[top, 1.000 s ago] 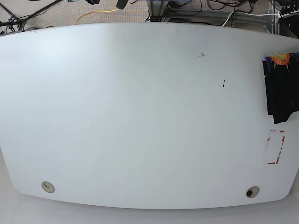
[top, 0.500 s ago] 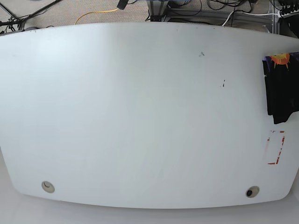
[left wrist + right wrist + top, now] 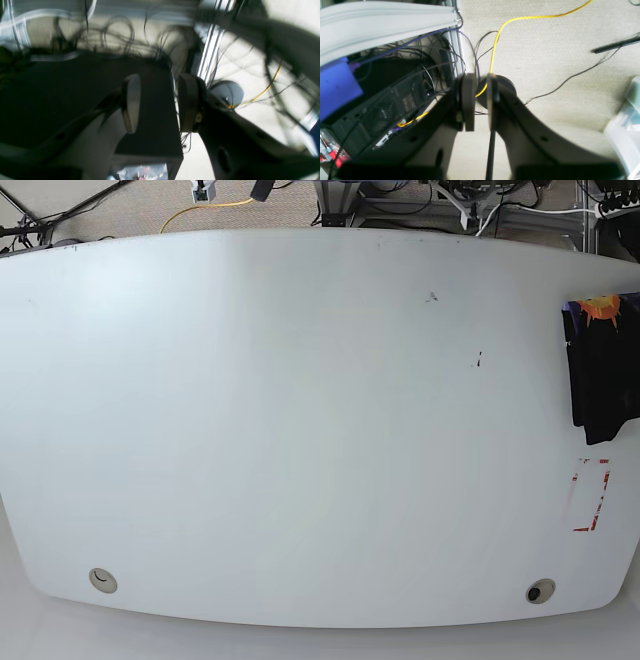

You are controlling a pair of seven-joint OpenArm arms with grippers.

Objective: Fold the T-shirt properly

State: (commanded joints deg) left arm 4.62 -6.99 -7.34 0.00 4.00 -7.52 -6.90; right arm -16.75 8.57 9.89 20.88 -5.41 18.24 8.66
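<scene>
The T-shirt lies folded into a narrow black bundle at the table's far right edge, with its orange sun print at the top; part of it is cut off by the frame. Neither wrist view shows the T-shirt. My left gripper is open and empty, hanging off the table over a dark box and floor cables. My right gripper is also off the table, above carpet. Its fingers stand almost together with only a thin slit, and nothing is held.
The white table fills the base view, with a red-marked rectangle near its right edge and two round holes along the front edge. Behind the table are cables, a yellow cord and a computer case.
The T-shirt has not moved. A small white part has come into view at the top edge of the base view, left of centre.
</scene>
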